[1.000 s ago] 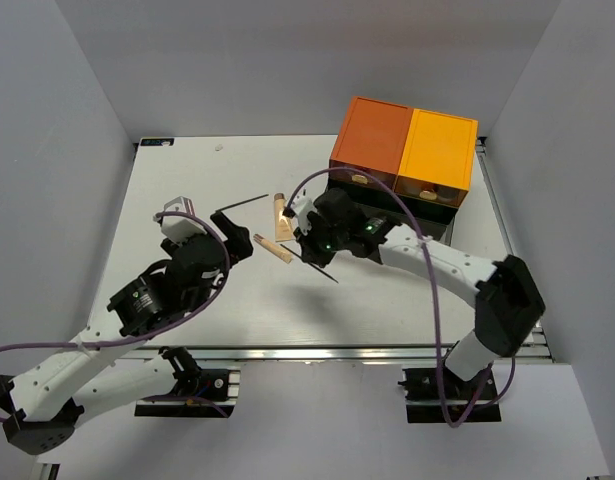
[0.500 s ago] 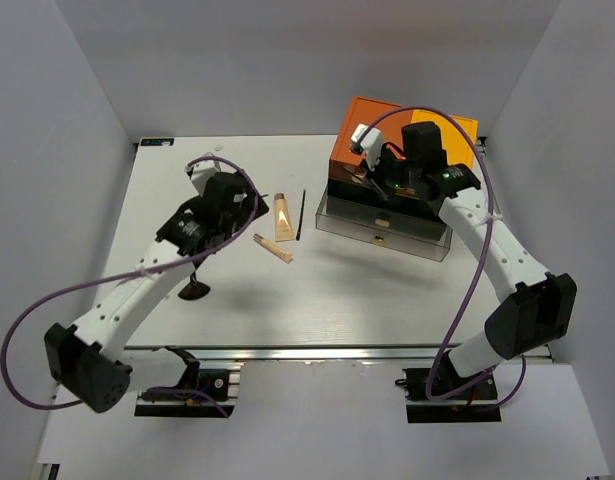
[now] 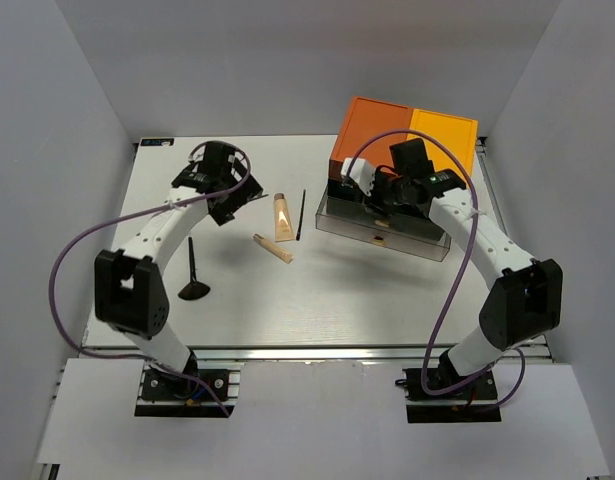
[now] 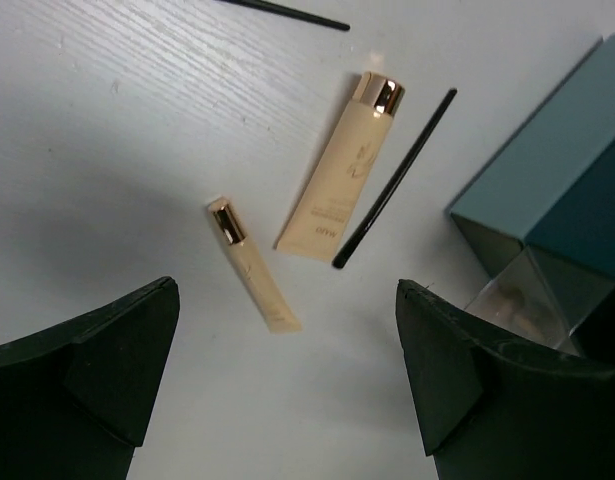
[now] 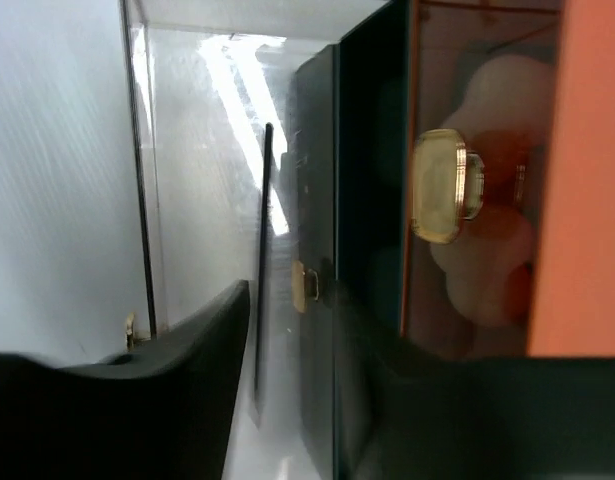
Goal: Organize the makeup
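On the white table lie a beige tube, a thin black pencil beside it, and a tan stick. A black brush lies at the left. My left gripper hangs open above the tan stick, holding nothing. My right gripper hovers over the pulled-out clear drawer, jaws parted. Another thin pencil lies in that drawer between its fingers. Pale sponges show behind the upper drawer front.
The orange drawer box stands at the back right, its dark side showing in the left wrist view. A gold knob sits on the upper drawer. One more black pencil lies at the back near my left gripper.
My right gripper carried a thin pencil from mid-table to the open drawer and parted its jaws there. My left arm swung back, away from the brush on the table.
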